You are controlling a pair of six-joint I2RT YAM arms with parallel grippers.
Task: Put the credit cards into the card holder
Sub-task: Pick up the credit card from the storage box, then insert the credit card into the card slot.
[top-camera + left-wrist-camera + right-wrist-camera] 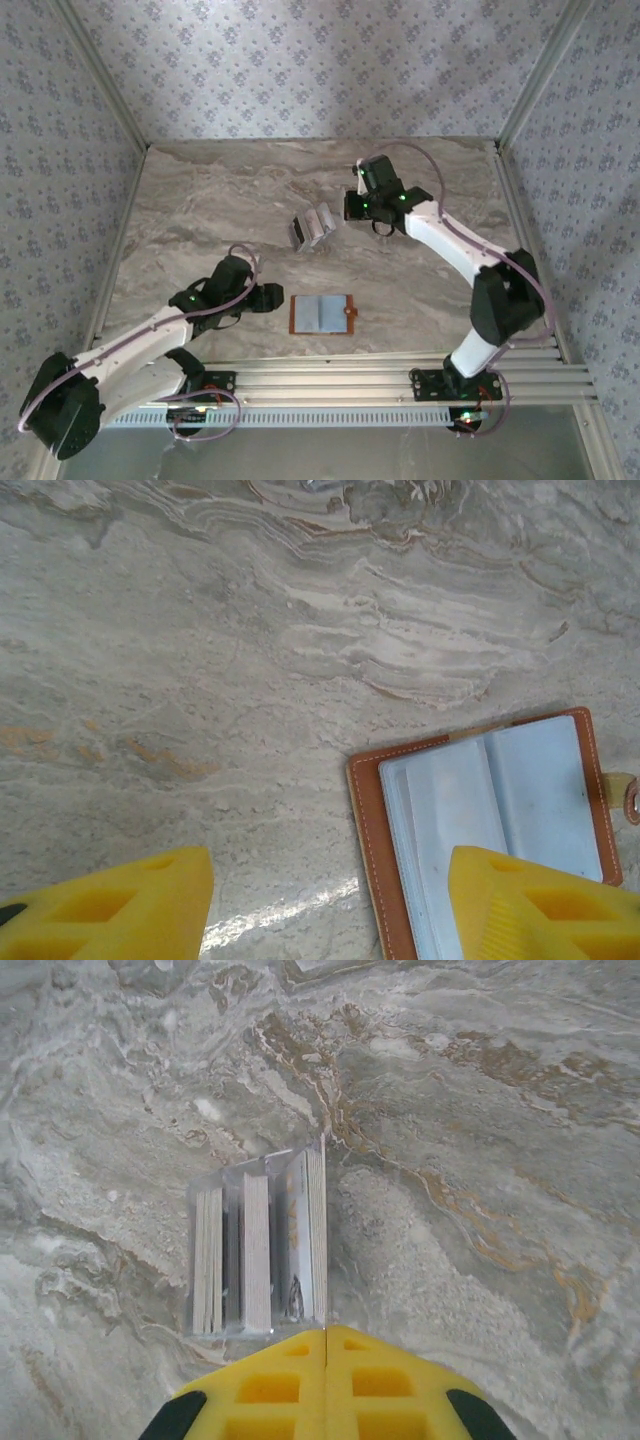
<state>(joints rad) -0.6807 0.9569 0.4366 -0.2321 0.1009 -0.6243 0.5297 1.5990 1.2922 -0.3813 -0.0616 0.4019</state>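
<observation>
- Right end effector (pixel 325 1345): yellow fingers pressed together, a thin card between them. Tips point at the other credit cards (pixel 258 1255) and sit just short of them.
- Cards stand on edge in three bundles, side by side inside what looks like a clear stand (pixel 232 1174), mid-counter.
- Left end effector (pixel 330 890): fingers spread wide, empty. One finger overlaps the near corner of the card holder (pixel 490 810); I cannot tell whether it touches.
- Card holder lies open and flat, grey-blue pockets up, clasp tab on its right edge, near the front of the counter (pixel 200 200).
- Marbled counter surface separates cards and holder; patterned walls (pixel 300 60) on three sides.
</observation>
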